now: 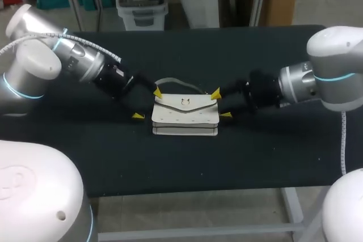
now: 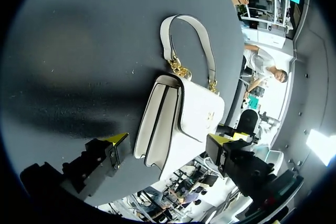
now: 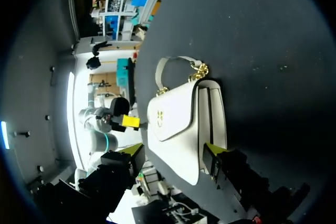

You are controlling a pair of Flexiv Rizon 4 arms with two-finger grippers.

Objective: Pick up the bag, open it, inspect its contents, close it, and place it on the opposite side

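White bag (image 1: 185, 114) at the middle of the black table (image 1: 255, 151)
Its handle arches toward the far edge; my left jaws stand wide open at its left end; my right jaws stand wide open at its right end

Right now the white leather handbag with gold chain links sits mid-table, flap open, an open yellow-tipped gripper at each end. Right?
No: the white leather handbag has its flap shut, folded down over the front, as the head view shows. It does sit mid-table, with the left gripper and right gripper open at its ends.
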